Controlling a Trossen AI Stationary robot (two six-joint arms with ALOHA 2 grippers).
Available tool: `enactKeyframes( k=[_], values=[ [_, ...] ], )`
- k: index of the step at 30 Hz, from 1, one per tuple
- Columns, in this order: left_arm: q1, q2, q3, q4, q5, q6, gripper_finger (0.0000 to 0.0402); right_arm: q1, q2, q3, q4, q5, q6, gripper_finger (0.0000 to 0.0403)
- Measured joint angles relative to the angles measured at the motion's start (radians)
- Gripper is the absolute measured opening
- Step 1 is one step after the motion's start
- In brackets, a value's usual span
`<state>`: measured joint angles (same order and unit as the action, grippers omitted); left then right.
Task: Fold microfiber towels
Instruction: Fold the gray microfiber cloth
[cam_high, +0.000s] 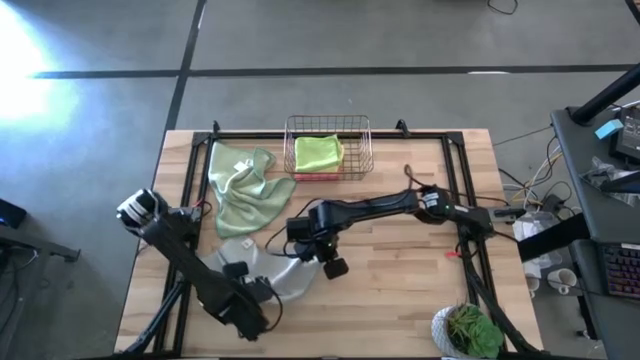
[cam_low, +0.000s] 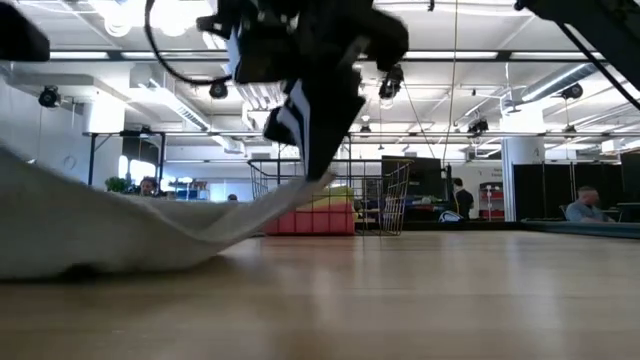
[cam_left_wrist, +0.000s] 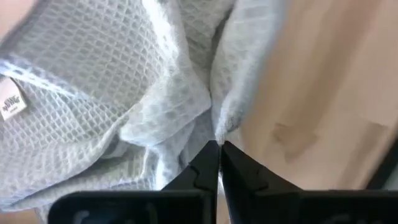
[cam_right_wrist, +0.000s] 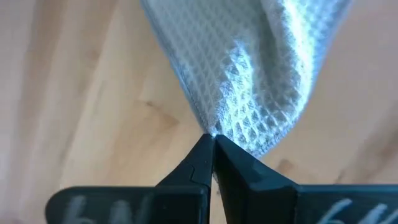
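High view: both tools pinch grey towel (cam_high: 283, 277), stretched seemingly left-right between them

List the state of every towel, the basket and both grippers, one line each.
Grey towel: on the table, partly lifted, pinched at two edges.
Sage green towel: crumpled, unfolded, beside the basket.
Lime green towel: folded, inside the basket.
Basket: upright, holding the lime green towel.
Left gripper: shut on the grey towel.
Right gripper: shut on the grey towel.

Copper wire basket (cam_high: 328, 146) on wooden table (cam_high: 400, 280), potted plant (cam_high: 468, 330) at corner
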<state>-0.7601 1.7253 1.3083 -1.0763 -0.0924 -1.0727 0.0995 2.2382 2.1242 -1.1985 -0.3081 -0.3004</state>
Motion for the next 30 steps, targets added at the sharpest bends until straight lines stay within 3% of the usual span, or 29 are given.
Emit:
enactKeyframes(
  k=[4, 10, 23, 30],
  values=[
    [0.008, -0.101, 0.000, -0.019, 0.000, 0.042, 0.0000, 0.014, -0.074, -0.001, -0.014, 0.016, 0.073, 0.0008],
    [0.041, -0.251, 0.001, -0.079, -0.026, 0.095, 0.0000, 0.039, -0.211, 0.000, -0.029, 0.150, 0.184, 0.0008],
    [0.080, -0.474, 0.012, -0.319, -0.258, 0.298, 0.0000, 0.074, -0.407, 0.001, -0.075, 0.394, 0.462, 0.0008],
    [0.107, -0.529, 0.101, -0.394, -0.523, 0.416, 0.0000, 0.107, -0.434, 0.001, -0.209, 0.521, 0.636, 0.0008]
  ],
)
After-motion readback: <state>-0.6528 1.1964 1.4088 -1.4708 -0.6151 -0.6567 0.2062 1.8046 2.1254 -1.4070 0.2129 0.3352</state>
